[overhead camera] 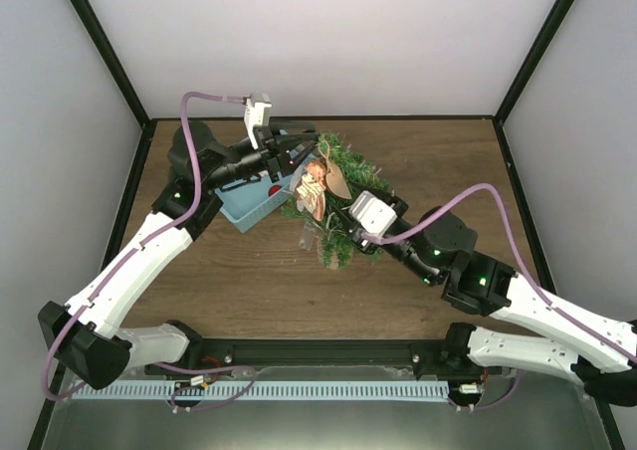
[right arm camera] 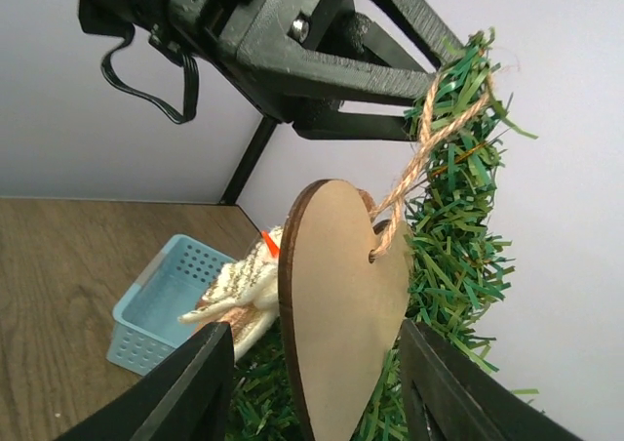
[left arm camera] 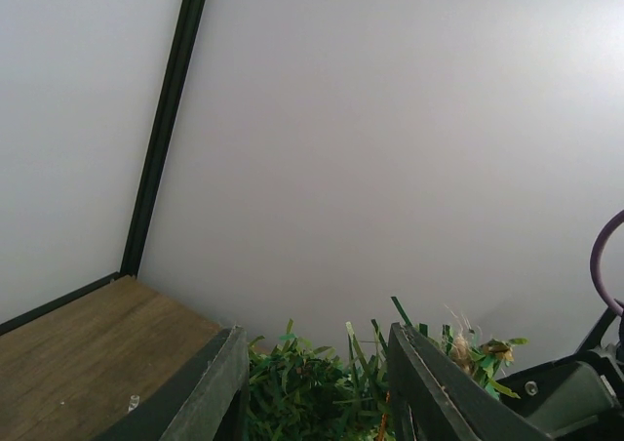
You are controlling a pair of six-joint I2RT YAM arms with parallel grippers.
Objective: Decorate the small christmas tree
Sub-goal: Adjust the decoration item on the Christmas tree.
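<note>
Left fingers [left arm camera: 207,394] grip the topmost sprig of the small christmas tree [overhead camera: 338,237]; green needles fill the gap between them in the left wrist view. From the right wrist view, those left fingers pinch the tree's tip, where a loop of jute twine [right arm camera: 421,156] passes over the needles. A flat wooden heart [right arm camera: 341,314] hangs on edge from that twine, against the foliage.

Right fingers [right arm camera: 187,394] stand apart, one on each side of the heart's lower half. They are not squeezing it, though the right-hand finger is very near its edge.

The tree stands near the middle of the worktop [overhead camera: 249,283], between the two arms. A cream knitted ornament [right arm camera: 240,283] with a small orange tip sits on its left side, beside the heart.

A light-blue plastic basket [right arm camera: 144,343] rests on the worktop just left of the tree. Its perforated inner wall shows. What it holds I cannot tell, since the left arm covers most of it from above.
</note>
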